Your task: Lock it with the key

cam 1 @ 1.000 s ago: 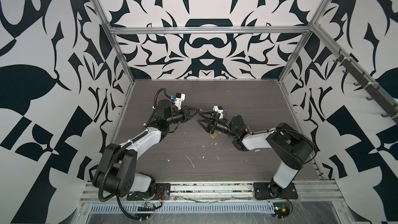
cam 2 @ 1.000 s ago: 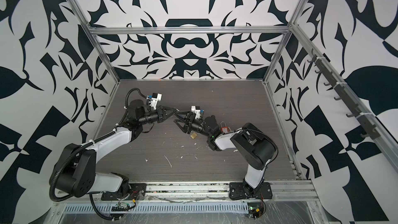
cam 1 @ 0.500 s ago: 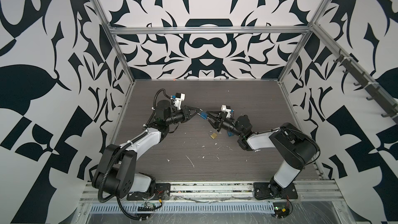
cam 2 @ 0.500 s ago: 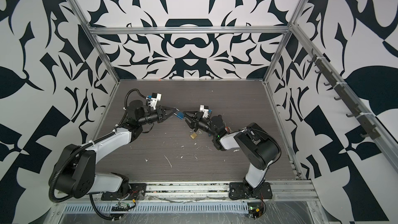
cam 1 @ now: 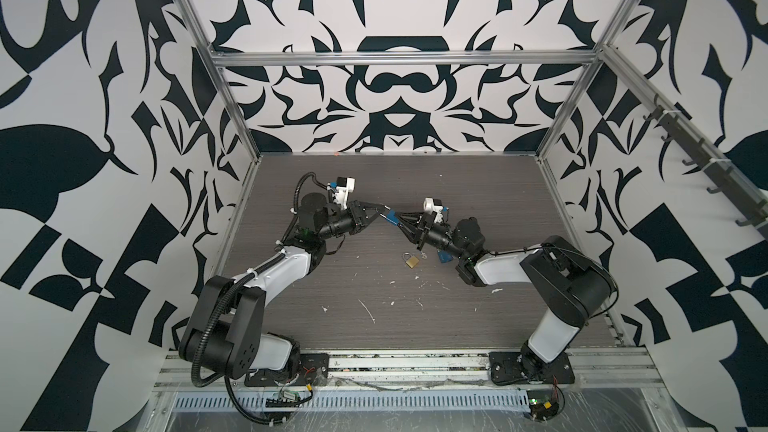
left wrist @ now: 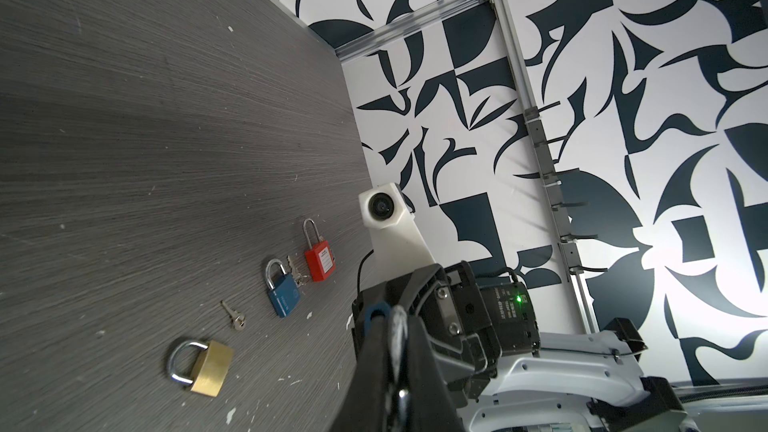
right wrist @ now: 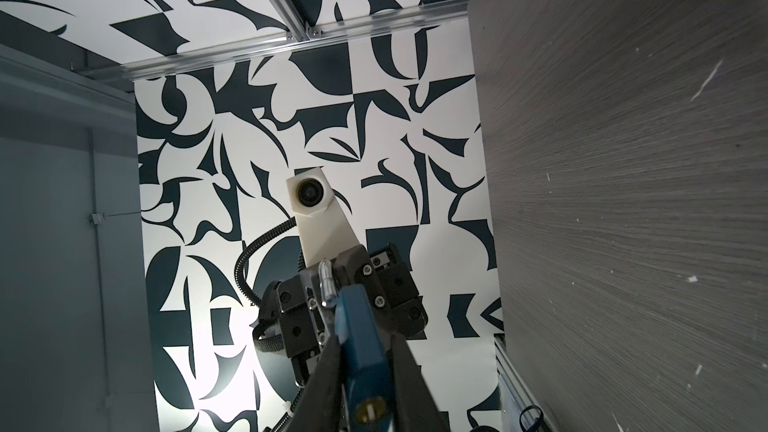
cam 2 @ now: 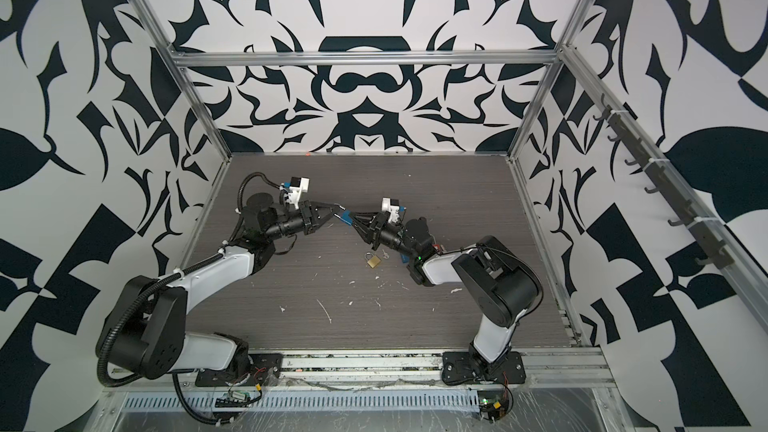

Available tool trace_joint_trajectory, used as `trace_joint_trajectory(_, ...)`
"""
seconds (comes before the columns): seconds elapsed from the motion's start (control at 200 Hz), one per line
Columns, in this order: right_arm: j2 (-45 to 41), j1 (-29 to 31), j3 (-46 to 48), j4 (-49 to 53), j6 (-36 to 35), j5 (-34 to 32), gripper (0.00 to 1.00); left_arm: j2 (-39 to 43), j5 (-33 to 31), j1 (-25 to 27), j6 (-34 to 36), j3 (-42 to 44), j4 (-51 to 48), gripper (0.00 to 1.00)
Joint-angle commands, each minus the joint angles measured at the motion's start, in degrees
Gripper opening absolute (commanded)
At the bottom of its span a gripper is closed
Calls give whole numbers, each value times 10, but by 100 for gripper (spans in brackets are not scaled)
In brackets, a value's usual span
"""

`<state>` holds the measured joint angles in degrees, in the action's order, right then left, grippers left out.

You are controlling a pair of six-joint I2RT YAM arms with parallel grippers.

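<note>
A blue padlock (cam 1: 390, 218) hangs in mid-air above the middle of the dark wood-grain worktop (cam 1: 374, 184), bridged between the two arms in both top views. Its body is a flat, plain blue block. The right wrist view shows a round brass keyway (right wrist: 367, 409) in its end face and a silver shackle (right wrist: 326, 284) at the far end.

The left pincer (cam 1: 384, 211) is clamped tight on that shackle. The right pincer (cam 1: 395, 220) has its fingers (right wrist: 328, 359) narrowed onto the two flat sides of the body. One finger lies against it, but I cannot tell whether the other presses or stands a hair off.

No key is in the keyway. A small silver key (left wrist: 233, 317) lies flat on the worktop below, between a brass padlock (left wrist: 210, 371) and a second blue padlock (left wrist: 284, 299). A bunch of keys (left wrist: 296, 274) rests between that one and a red padlock (left wrist: 320, 261) bearing a white label. All three padlocks lie flat near the right arm. Their shackles look seated, though that is hard to judge.
</note>
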<state>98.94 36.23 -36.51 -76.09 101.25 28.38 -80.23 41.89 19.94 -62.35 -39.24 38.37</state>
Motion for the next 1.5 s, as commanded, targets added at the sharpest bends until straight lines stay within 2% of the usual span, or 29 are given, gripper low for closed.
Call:
trace_joint_trajectory(0.0,-28,9,-28,-56,-15,21,21,-9,4,2,-2,12,6,0)
trace_joint_trajectory(0.705,-23,14,-43,-50,-29,43,26,-34,13,2,-17,6,13,0)
trace_joint_trajectory(0.76,-23,14,-43,-50,-29,44,23,-35,13,2,-19,8,18,0)
trace_joint_trajectory(0.94,-31,14,-39,-35,-38,48,0,-32,11,1,-25,13,26,0)
trace_joint_trajectory(1.1,-32,11,-42,-8,-56,60,0,-19,7,1,-6,12,-8,0)
trace_joint_trajectory(1.115,-31,11,-42,-7,-56,62,0,-17,7,2,-3,11,-11,7)
trace_joint_trajectory(1.16,-28,7,-45,-7,-56,66,0,-13,7,2,6,12,-19,40)
trace_joint_trajectory(1.185,-28,5,-46,-5,-54,69,0,-10,6,2,9,11,-26,55)
trace_joint_trajectory(1.215,-29,1,-47,3,-54,74,0,-5,4,0,17,11,-37,66)
trace_joint_trajectory(1.27,-34,-9,-48,18,-60,86,0,7,-7,-3,35,11,-66,80)
trace_joint_trajectory(1.34,-52,-24,-49,62,-79,102,0,26,-23,-9,65,8,-116,83)
trace_joint_trajectory(1.405,-77,-31,-60,133,-132,128,0,48,-40,-17,93,6,-161,84)
trace_joint_trajectory(1.495,-132,-32,-98,373,-271,141,0,67,-58,-30,126,10,-199,84)
